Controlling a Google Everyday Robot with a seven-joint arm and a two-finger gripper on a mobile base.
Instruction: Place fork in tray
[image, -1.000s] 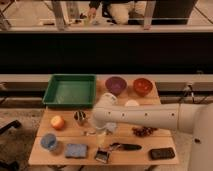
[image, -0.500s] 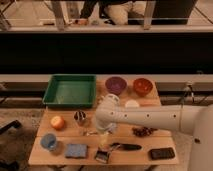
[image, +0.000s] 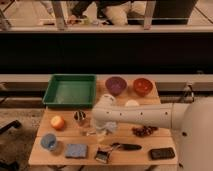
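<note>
The fork is a thin, pale silvery sliver lying on the wooden table. It is outside the green tray, in front of the tray's near edge and just beside a dark cup. Its tines cannot be made out. The gripper points down just beside the fork. Whether it touches the fork cannot be told, but it stands a little over half open and is closing, not yet holding the fork. A black-handled brush lies nearer the front.
</note>
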